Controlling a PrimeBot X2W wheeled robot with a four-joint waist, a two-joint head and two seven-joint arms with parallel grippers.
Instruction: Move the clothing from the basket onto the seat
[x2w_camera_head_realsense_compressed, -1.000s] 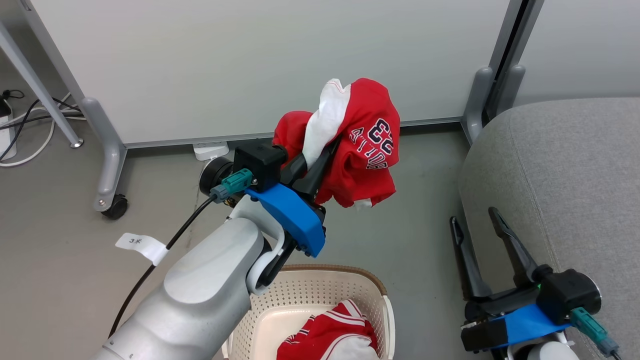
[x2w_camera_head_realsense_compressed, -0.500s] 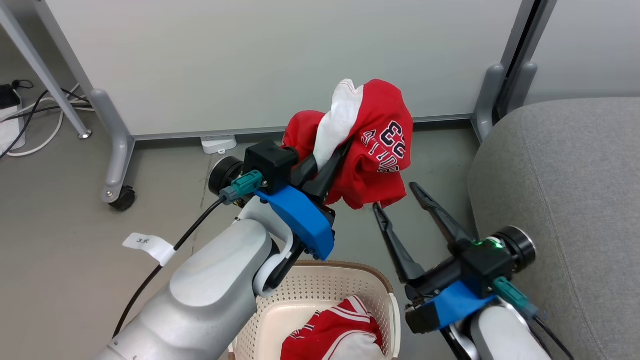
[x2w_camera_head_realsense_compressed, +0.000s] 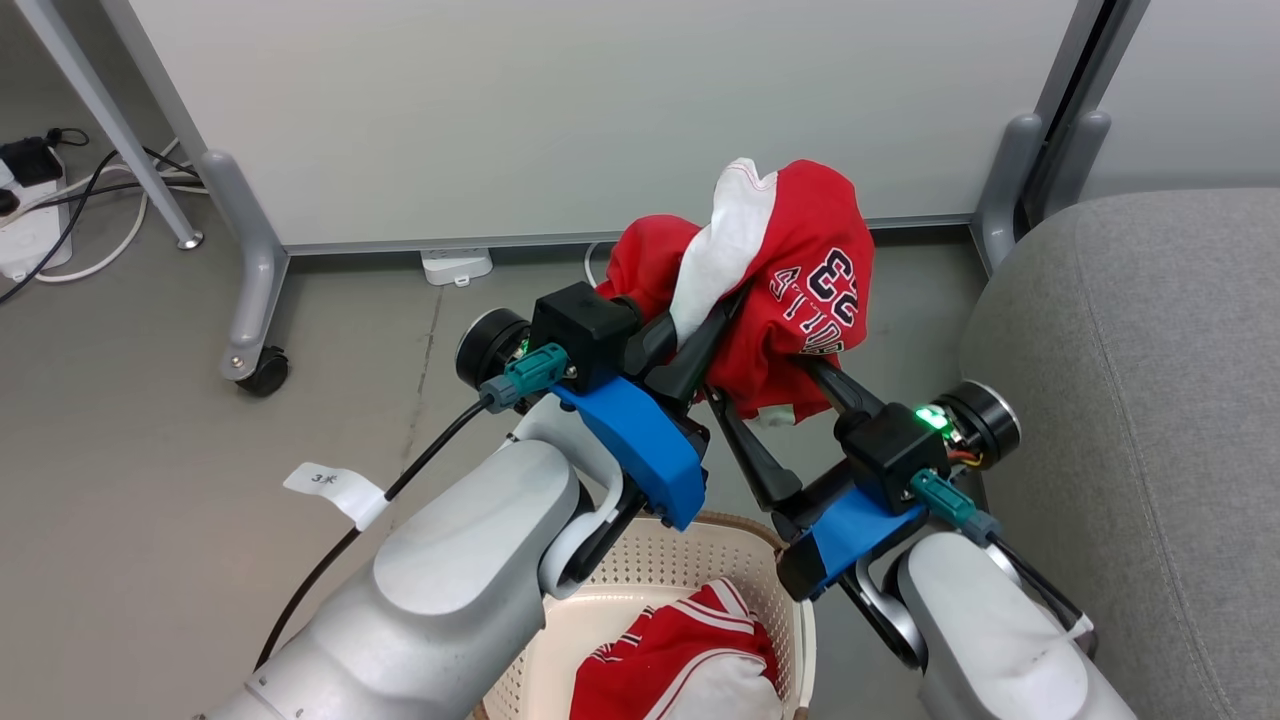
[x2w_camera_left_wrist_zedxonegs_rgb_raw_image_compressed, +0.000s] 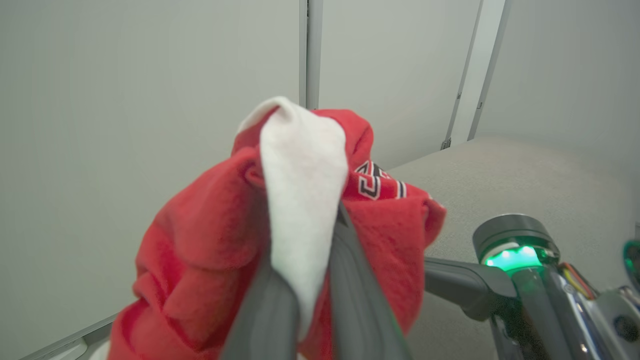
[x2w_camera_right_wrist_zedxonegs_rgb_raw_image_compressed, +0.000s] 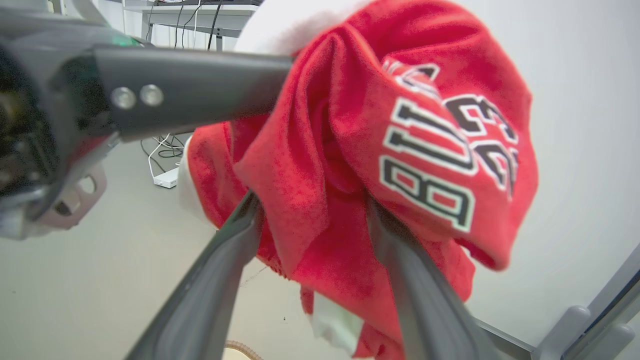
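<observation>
Head view: left hand (x2w_camera_head_realsense_compressed: 715, 320) clenched on red-and-white garment (x2w_camera_head_realsense_compressed: 800, 290), held in air above floor (x2w_camera_head_realsense_compressed: 150, 480), beyond basket (x2w_camera_head_realsense_compressed: 760, 580), left of seat (x2w_camera_head_realsense_compressed: 1130, 400) and apart from it. Right hand (x2w_camera_head_realsense_compressed: 770, 385) spread, fingers either side of garment's lower fold, tips buried in cloth; contact not determinable. Printing: "23" legible, inverted; right wrist view gives "BU", remainder lost in fold. Cable tag (x2w_camera_head_realsense_compressed: 330, 480) reads "3" plus one unclear mark. Second garment (x2w_camera_head_realsense_compressed: 680, 660), red with white stripes, lies in basket, cut off by bottom edge. Basket part hidden behind left forearm. Seat cut off at right edge.
</observation>
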